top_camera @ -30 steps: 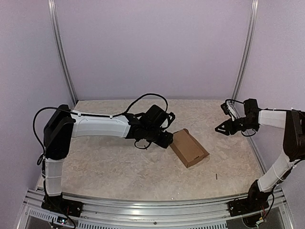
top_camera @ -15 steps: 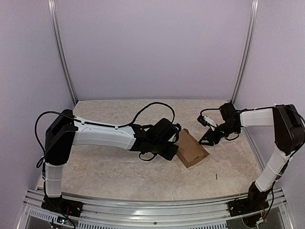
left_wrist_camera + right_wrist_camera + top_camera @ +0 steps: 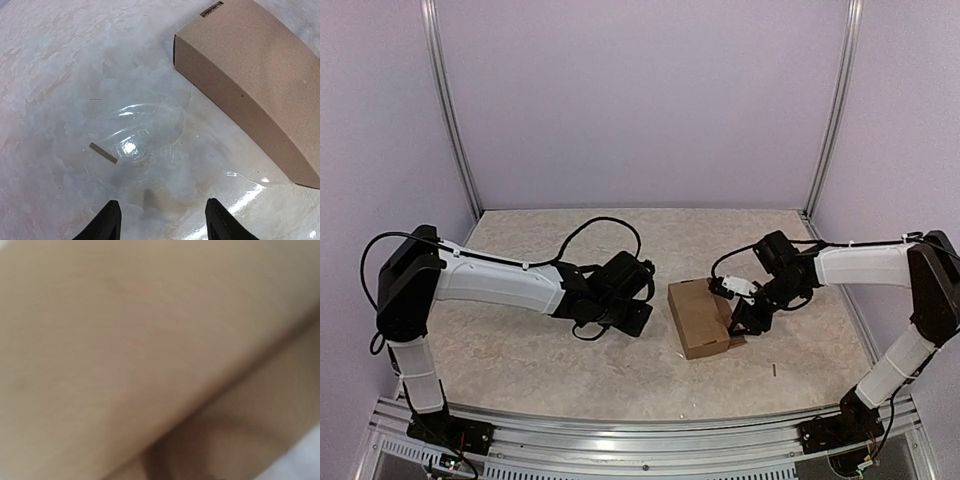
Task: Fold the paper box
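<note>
Now | right gripper (image 3: 736,316) at paper box (image 3: 694,316) | 1 scrap strip (image 3: 103,153) on table (image 3: 50,75)

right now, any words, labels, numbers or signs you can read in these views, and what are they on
No readable text in any view.
Paper box: plain brown on every face that shows, no print or label.
Small strip lying on the table: blank.
Right wrist view: only blurred brown cardboard, nothing legible.
</note>
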{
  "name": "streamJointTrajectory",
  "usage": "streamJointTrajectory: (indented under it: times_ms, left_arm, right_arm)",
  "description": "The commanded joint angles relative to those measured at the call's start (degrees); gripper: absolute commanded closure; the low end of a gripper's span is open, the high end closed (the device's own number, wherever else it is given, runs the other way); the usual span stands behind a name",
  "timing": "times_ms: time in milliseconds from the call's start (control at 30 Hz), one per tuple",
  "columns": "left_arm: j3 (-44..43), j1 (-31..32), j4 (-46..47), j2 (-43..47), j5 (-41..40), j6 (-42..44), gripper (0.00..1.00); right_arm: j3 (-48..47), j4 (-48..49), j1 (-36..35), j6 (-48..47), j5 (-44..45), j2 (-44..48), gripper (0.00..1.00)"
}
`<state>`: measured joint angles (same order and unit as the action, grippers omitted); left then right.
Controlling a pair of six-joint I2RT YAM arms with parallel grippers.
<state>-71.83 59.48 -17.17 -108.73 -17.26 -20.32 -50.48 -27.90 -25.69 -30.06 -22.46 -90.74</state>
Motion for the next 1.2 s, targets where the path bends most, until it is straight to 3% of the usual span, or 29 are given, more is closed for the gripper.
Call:
streamJointTrajectory:
  times_ms: [0, 200, 400, 533, 667, 833, 967, 1067, 1167]
  left_arm:
    - [2.8, -0.9, 0.2, 2.3, -1.0, -1.7, 0.43]
    - [3.6, -1.5, -2.8, 5.1, -3.4, -3.0, 0.42]
    - [5.6, -2.4, -5.1, 8.8, -7.0, -3.7, 0.40]
    - [8.5, -4.0, -4.6, 12.0, -7.6, -3.3, 0.40]
    - [8.9, -5.0, -1.1, 12.9, -4.7, -0.3, 0.39]
    - [1.6, -5.2, 1.5, 8.5, 3.7, 2.2, 0.34]
    - [-6.8, -4.2, -0.4, 2.9, 6.4, 5.7, 0.32]
    - [-11.5, -4.4, -1.8, -0.5, 7.4, 6.9, 0.34]
    - [-16.0, -6.0, -4.3, -4.8, 9.0, 6.2, 0.33]
  right_arm:
    - [0.6, -2.3, -7.3, -2.0, 1.7, 2.8, 0.54]
    - [-4.8, -2.1, -16.3, -2.9, 0.0, -4.7, 0.53]
    - [-13.5, -2.9, -18.3, -2.1, -7.0, -12.5, 0.53]
    - [-16.0, -4.2, -18.4, -2.9, -9.0, -8.7, 0.53]
    - [-12.7, -4.2, -17.3, -4.5, -6.5, -2.7, 0.51]
    - [-8.2, 0.1, -7.8, -2.2, -7.2, 5.1, 0.46]
    - [-5.1, 8.6, 0.5, 1.4, -6.2, 14.0, 0.33]
    - [0.6, 19.3, 5.2, 5.4, -3.6, 19.7, 0.02]
    - [4.6, 25.7, 8.5, 9.8, -3.6, 19.6, 0.00]
